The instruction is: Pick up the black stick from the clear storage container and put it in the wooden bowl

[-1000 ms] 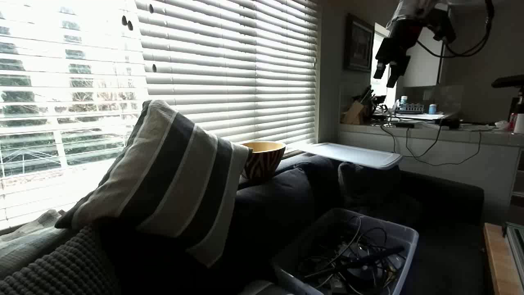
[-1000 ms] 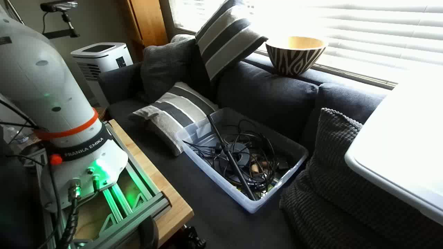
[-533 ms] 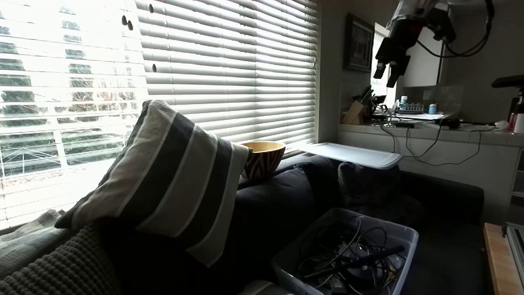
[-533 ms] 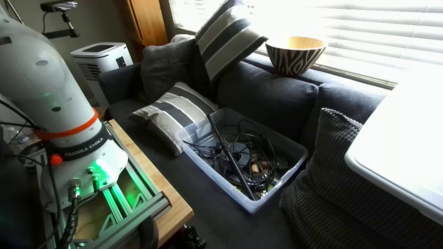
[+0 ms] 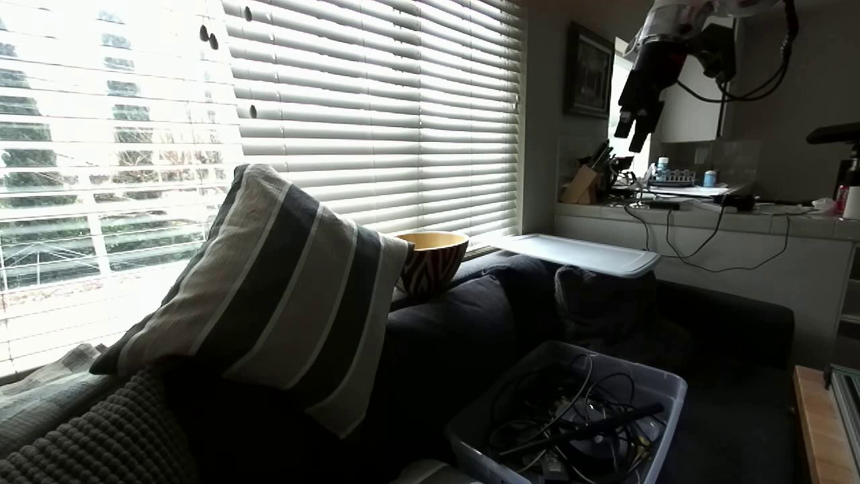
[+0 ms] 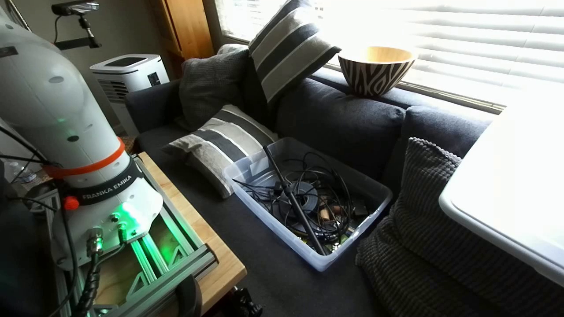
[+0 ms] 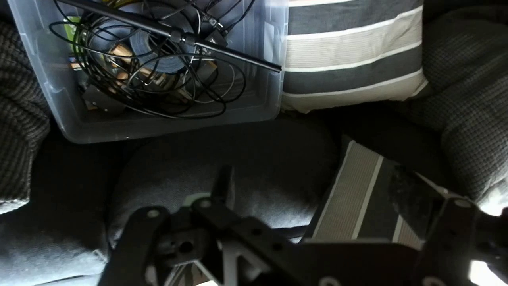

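Note:
The black stick [image 5: 628,418] lies slantwise on cables inside the clear storage container [image 6: 277,233]. The stick also shows in an exterior view [image 6: 303,215] and in the wrist view [image 7: 176,35]. The wooden bowl [image 6: 374,79], zebra-patterned outside and pale inside, stands on the ledge behind the sofa back; a striped pillow partly covers it in an exterior view [image 5: 433,265]. My gripper [image 5: 630,138] is high in the air, well above the container and apart from it. In the wrist view the gripper [image 7: 317,190] has its fingers wide apart with nothing between them.
Striped pillows [image 6: 291,48] lie on and against the dark sofa beside the container. A ribbed grey pillow [image 6: 410,211] and a white lid [image 6: 506,193] are on its opposite side. Window blinds [image 5: 376,114] are behind the bowl. Black cables fill much of the container.
My gripper has turned and shifted slightly left and down in an exterior view. The arm has moved slightly. The stick, container and bowl have not moved.

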